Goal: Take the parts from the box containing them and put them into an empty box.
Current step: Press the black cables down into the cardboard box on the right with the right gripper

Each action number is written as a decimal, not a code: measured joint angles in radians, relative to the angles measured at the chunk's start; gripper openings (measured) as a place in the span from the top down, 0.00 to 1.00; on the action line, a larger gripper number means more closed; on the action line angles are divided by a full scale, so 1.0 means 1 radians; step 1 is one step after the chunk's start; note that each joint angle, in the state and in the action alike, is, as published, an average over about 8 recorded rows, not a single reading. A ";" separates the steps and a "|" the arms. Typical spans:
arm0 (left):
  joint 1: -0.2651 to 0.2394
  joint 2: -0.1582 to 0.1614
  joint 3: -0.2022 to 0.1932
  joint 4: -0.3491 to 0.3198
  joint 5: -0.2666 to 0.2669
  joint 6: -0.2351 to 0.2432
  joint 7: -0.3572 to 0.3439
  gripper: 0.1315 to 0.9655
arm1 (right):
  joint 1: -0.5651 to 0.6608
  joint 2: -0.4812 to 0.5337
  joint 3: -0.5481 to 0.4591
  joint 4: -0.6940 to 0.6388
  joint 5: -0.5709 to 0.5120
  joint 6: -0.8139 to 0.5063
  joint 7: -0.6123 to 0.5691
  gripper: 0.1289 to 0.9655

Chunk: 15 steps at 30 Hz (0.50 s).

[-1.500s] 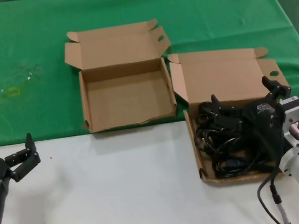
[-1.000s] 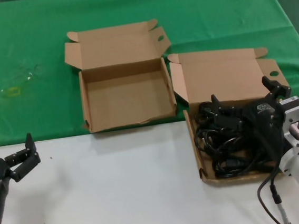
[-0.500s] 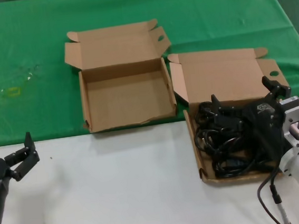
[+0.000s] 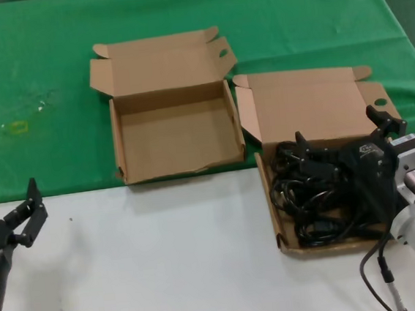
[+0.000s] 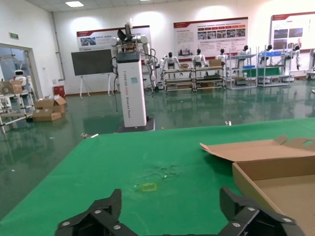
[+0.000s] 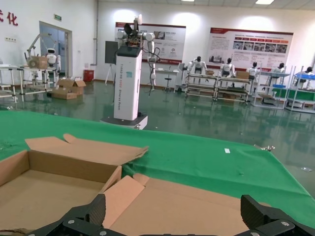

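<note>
The parts [image 4: 311, 204], a tangled heap of black cables and plugs, lie in the box containing them [image 4: 314, 116] at the right of the surface [image 4: 174, 262], its lid propped open on the far side. The right end effector [image 4: 342, 142] hangs over that heap with fingers spread wide and nothing visibly gripped. The empty box [image 4: 173, 140] sits just left and farther back on the green cloth [image 4: 37, 69] (lid open too), and the left end effector [image 4: 29, 213] waits spread apart at the near left, holding nothing.

Bright hall, glossy green floor [image 5: 206, 110], wall posters [image 5: 210, 34], shelving racks [image 5: 197, 78]
</note>
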State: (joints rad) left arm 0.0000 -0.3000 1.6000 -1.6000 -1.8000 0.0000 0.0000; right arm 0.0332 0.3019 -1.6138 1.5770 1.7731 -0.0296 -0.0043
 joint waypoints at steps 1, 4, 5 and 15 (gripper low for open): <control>0.000 0.000 0.000 0.000 0.000 0.000 0.000 0.26 | 0.000 0.003 -0.001 0.000 0.000 0.001 0.000 0.00; 0.000 0.000 0.000 0.000 0.000 0.000 0.000 0.33 | 0.002 0.022 -0.016 0.003 0.006 0.011 0.004 0.00; 0.000 0.000 0.000 0.000 0.000 0.000 0.000 0.36 | 0.003 0.034 -0.026 0.005 0.012 0.017 0.006 0.00; 0.000 0.000 0.000 0.000 0.000 0.000 0.000 0.55 | 0.064 0.327 -0.273 0.060 0.232 0.145 -0.015 0.00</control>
State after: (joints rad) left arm 0.0000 -0.3000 1.6000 -1.6000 -1.7998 0.0000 -0.0005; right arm 0.0971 0.6285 -1.8867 1.6373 2.0050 0.1150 -0.0197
